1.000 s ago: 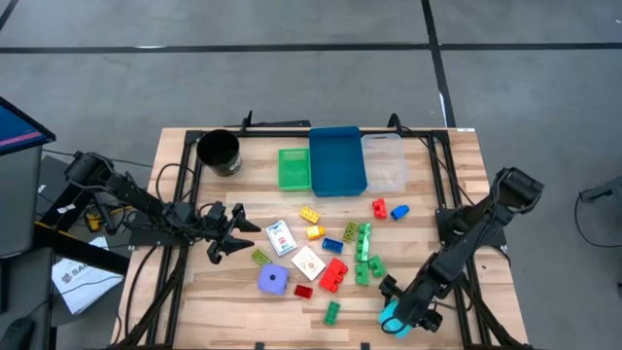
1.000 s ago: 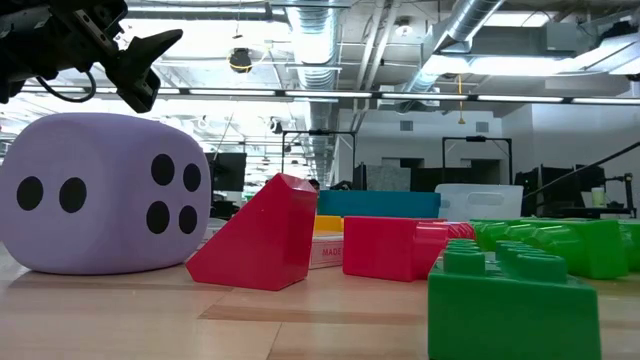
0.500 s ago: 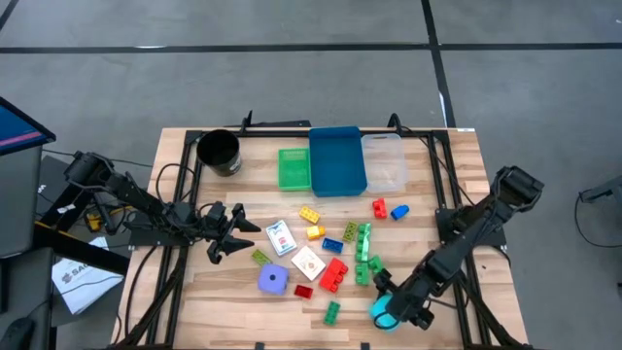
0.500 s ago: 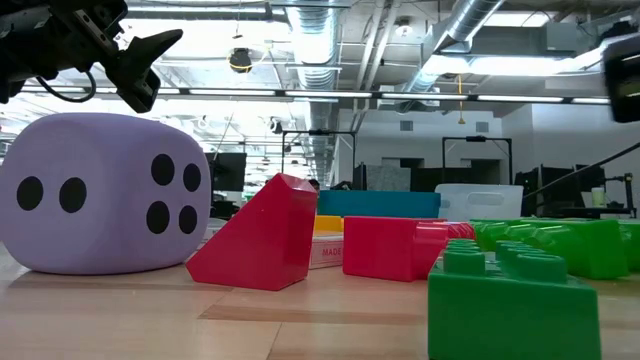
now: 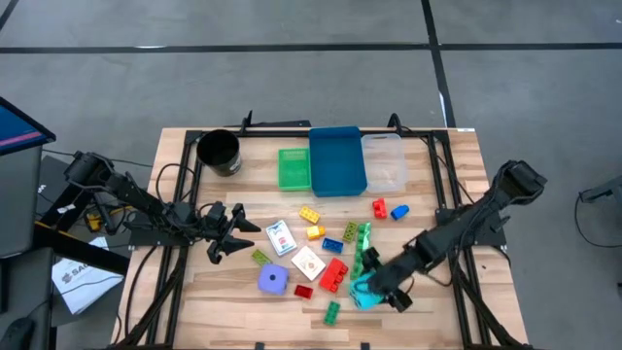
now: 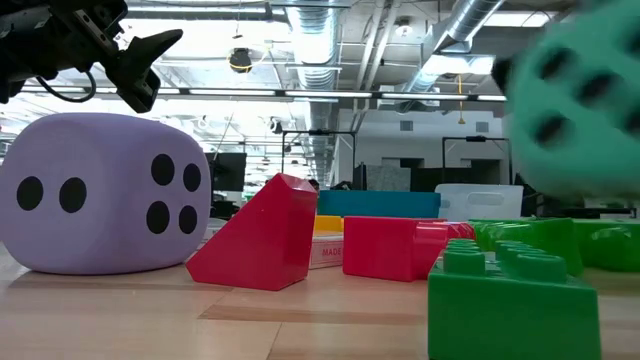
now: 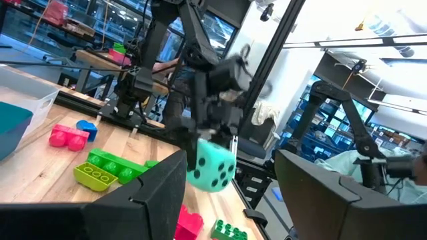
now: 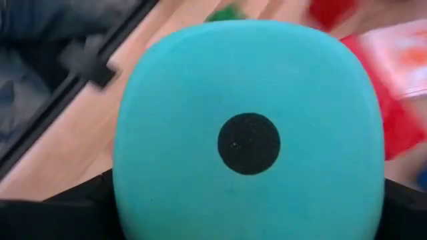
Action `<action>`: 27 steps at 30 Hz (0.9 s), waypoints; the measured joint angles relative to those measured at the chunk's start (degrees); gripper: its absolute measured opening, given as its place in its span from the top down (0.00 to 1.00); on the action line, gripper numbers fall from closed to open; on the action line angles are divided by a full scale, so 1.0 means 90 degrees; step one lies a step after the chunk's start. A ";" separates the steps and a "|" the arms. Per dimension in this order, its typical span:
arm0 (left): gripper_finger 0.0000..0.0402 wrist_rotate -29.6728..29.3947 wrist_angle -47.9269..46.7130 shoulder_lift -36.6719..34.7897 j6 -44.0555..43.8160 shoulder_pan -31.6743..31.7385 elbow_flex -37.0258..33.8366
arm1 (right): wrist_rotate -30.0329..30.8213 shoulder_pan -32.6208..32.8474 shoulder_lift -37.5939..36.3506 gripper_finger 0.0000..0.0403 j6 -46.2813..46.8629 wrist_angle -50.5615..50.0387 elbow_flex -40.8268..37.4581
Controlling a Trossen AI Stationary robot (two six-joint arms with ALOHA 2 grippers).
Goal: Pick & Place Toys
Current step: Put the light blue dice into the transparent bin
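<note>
High view: right gripper (image 5: pixel 374 292) clamped on the cyan die (image 5: pixel 366 293), now lower centre-right of frame beside the green bricks (image 5: pixel 363 243), shifted leftward from the lower right corner area a second ago. Left gripper (image 5: pixel 230 233) unmoved at mid-left, fingers parted, holding nothing. Purple die (image 5: pixel 273 280) unchanged, lower centre-left. Low view: "MADE" partly legible on a white card pack (image 6: pixel 326 253); cyan die newly filling upper right.

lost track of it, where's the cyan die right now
The cyan die is in the right gripper, by the green bricks on the table's right side.
</note>
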 joint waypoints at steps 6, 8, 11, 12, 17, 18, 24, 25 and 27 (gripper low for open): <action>0.44 -0.0002 -0.0002 -0.0002 0.0000 -0.0001 0.0000 | 0.0007 -0.0870 -0.1025 0.11 -0.0174 0.0584 0.0005; 0.44 -0.0001 -0.0002 -0.0002 0.0000 0.0000 0.0000 | 0.0090 -0.1195 -0.1388 0.11 -0.0352 0.0870 0.0006; 0.44 -0.0002 -0.0002 0.0000 0.0000 0.0000 0.0000 | 0.0395 -0.1727 -0.1826 0.10 -0.0712 0.1247 0.0007; 0.44 -0.0002 -0.0001 -0.0001 0.0012 0.0000 0.0000 | 0.0486 -0.1919 -0.1941 0.10 -0.0812 0.1371 0.0007; 0.44 -0.0002 0.0000 -0.0002 0.0194 0.0000 0.0000 | 0.0684 -0.2961 -0.2284 0.10 -0.0951 0.1606 0.0007; 0.44 -0.0002 0.0000 0.0001 0.0196 0.0000 0.0000 | 0.0685 -0.3158 -0.2285 0.10 -0.0947 0.1609 0.0007; 0.44 -0.0002 0.0002 0.0000 0.0209 0.0000 0.0000 | 0.0687 -0.4086 -0.2033 0.10 -0.0905 0.1663 0.0011; 0.44 -0.0009 0.0008 -0.0001 0.0211 0.0000 0.0000 | 0.0685 -0.4197 -0.1964 0.10 -0.0884 0.1651 0.0002; 0.44 -0.0149 0.0015 -0.0002 0.0225 0.0000 0.0000 | 0.0685 -0.4366 -0.1798 0.10 -0.0881 0.1836 0.0007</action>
